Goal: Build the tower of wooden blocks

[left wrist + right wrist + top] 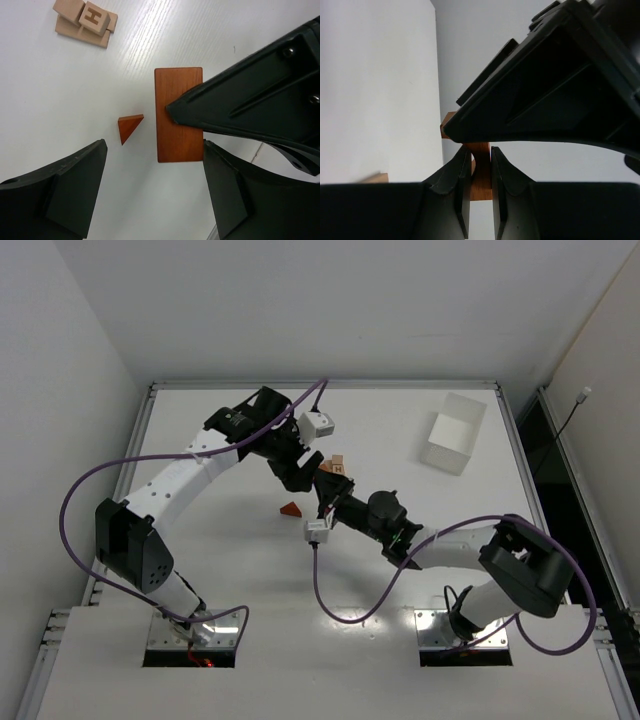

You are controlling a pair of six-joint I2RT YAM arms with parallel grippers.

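State of right pincer (pixel 481 154): clamped on the flat faces of the reddish-orange plank (pixel 176 87), whose thin edge shows between its pads.
State of left pincer (pixel 155 147): jaws apart with nothing between them. The plank sits just ahead of its gap, and a right finger crosses in from its right side.
Other blocks: a small orange wedge (pixel 129 126) lies just left of the plank, ahead of my left finger. The pale stack (pixel 85 21), with its H cube, is further ahead and to the left, well apart.
Step in hand: I judge the plank is being handed from the right pincer to the left. It is held clear of the table (pixel 60 100).
Next move: I'd bring the left pincer onto the plank and close it. Then loosen the right pincer once the left holds the plank.
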